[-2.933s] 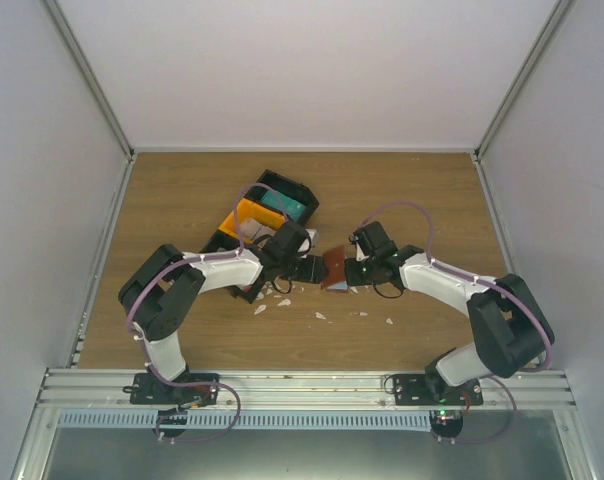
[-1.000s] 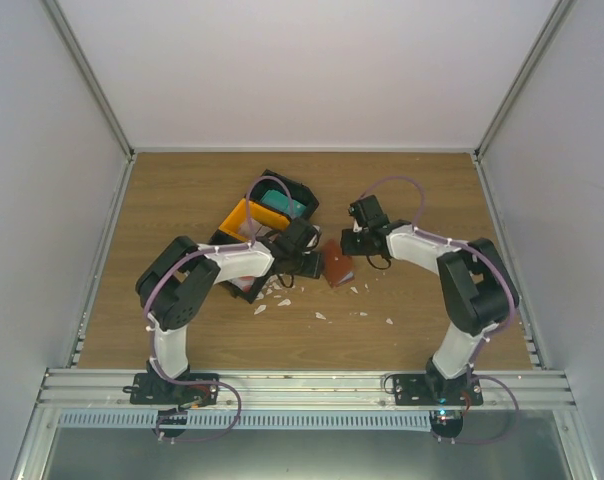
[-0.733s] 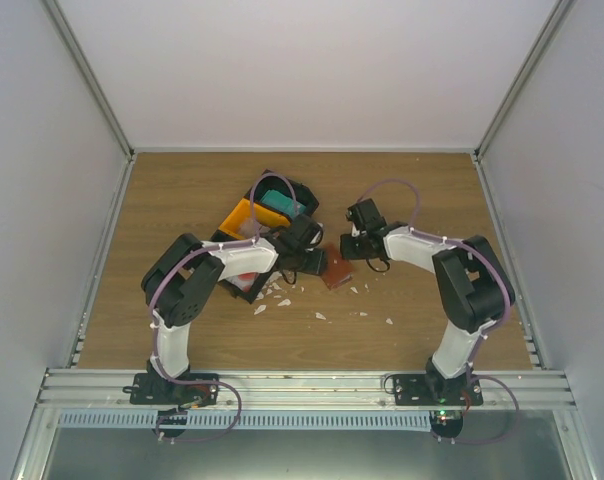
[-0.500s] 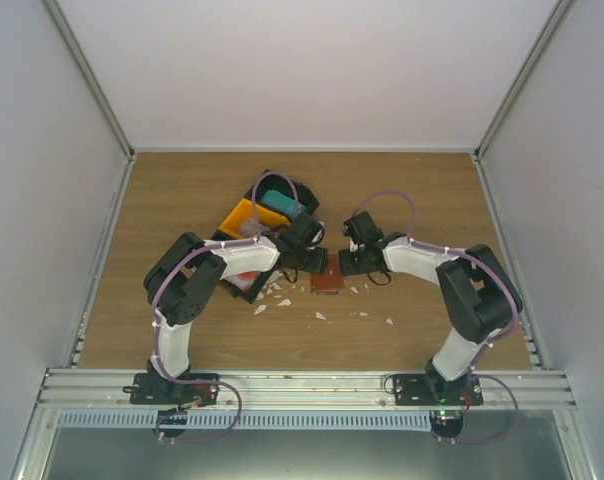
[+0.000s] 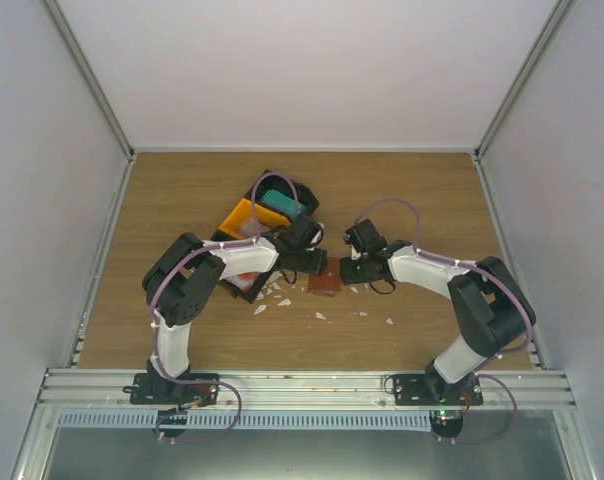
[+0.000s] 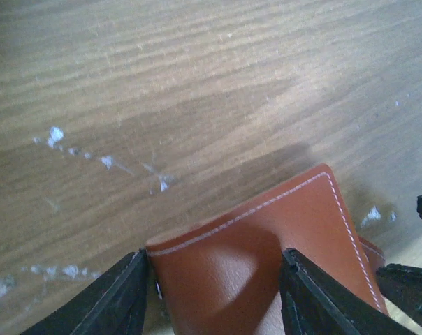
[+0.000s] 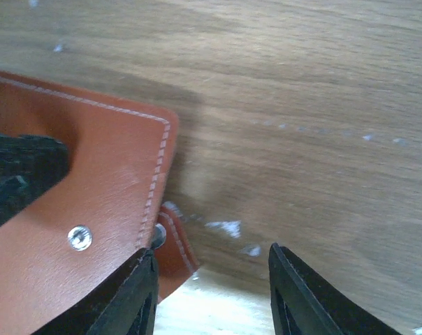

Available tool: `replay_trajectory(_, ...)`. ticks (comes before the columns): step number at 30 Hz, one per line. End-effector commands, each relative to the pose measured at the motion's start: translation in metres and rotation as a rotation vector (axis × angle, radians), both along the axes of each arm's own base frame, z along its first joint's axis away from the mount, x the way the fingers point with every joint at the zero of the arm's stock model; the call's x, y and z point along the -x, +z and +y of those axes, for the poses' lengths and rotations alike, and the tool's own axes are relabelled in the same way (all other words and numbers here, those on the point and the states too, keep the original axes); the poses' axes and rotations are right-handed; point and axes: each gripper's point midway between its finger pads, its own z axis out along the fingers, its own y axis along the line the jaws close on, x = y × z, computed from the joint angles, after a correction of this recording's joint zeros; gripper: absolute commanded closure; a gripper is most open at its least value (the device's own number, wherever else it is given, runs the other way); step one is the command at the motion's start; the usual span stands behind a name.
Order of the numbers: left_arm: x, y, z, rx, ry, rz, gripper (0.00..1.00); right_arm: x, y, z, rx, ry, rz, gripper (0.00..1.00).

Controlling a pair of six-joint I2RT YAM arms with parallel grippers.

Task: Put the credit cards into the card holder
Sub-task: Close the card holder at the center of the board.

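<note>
Reddish-brown card holder [image 5: 324,283] sitting between both arms, left gripper [image 6: 212,255] half-open, straddling it, grip impossible to tell, right gripper [image 7: 211,250] hanging open just beside it, holding nothing

Card holder [image 5: 325,283]: in my top view it sits nearer the front edge of the worktop than a second ago, and it lies flatter than before.
Right tool [image 5: 348,270]: it has come nearer with the holder and is now just beside its right edge.
Right arm: elbow has swung back out to the right.
Left arm: I see it folded more upright than three seconds ago.
</note>
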Motion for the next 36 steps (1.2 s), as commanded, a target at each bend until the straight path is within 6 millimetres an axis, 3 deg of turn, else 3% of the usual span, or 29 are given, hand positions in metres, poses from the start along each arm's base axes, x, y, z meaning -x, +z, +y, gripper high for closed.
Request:
replay_trajectory(1,0.017,0.003,0.007,0.013,-0.023,0.044,0.46,0.013,0.008,0.022,-0.054,0.126,-0.017,0.54)
replay_trajectory(5,0.025,0.002,0.011,0.017,-0.012,0.066,0.47,0.021,0.000,0.026,-0.032,0.180,0.000,0.54)
replay_trajectory(13,0.040,-0.014,0.024,-0.004,0.007,0.115,0.57,0.021,-0.015,0.029,0.038,0.217,0.008,0.56)
replay_trajectory(18,0.041,-0.024,0.036,-0.062,0.035,0.116,0.61,0.018,-0.024,0.013,0.139,0.157,0.005,0.63)
replay_trajectory(27,0.044,-0.046,0.056,-0.175,0.054,0.126,0.69,0.014,-0.012,0.004,0.158,0.095,-0.037,0.72)
replay_trajectory(36,0.048,-0.060,0.066,-0.220,0.054,0.132,0.76,0.016,0.004,0.018,0.074,0.143,-0.062,0.72)
